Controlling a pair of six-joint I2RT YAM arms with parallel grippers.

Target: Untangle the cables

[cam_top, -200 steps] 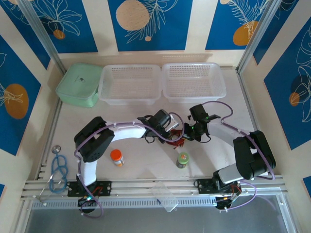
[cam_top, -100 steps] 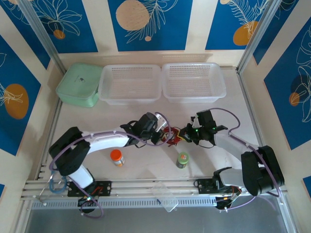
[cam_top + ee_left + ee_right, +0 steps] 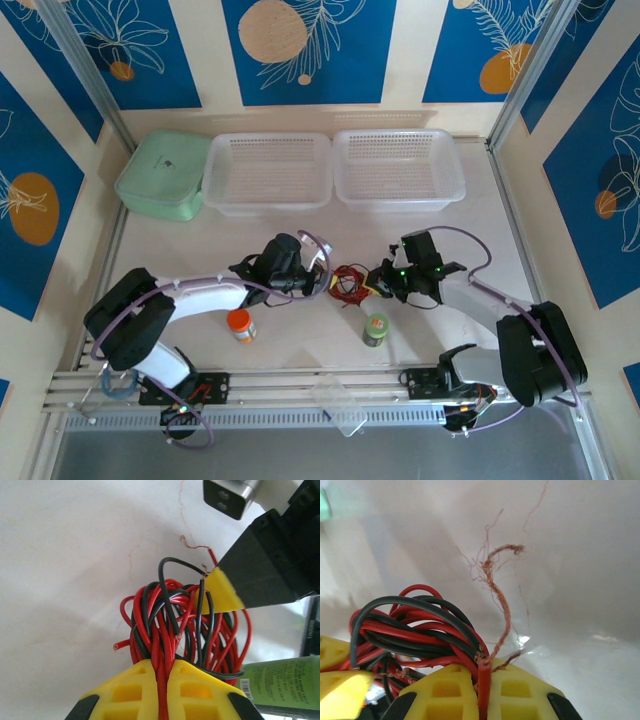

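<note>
Near: green bottle (image 3: pixel 376 328), just beside the cables (image 3: pixel 348 282), a red + black knot mid tabletop (image 3: pixel 300 225) betw. both hands. Left hand (image 3: pixel 325 279) clamped on a red strand at its left side; right hand (image 3: pixel 376 285) pinched on a red end w/ frayed copper. Prob. light, floppy, springy, snag-prone; grip free ends. Loose coil, long axis approx. left-right. Far: baskets (image 3: pixel 268 140).

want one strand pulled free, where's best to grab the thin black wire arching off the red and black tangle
Probably its arch: the thin black wire loops clear of the red and black cable tangle, so come from the white tabletop side.
</note>
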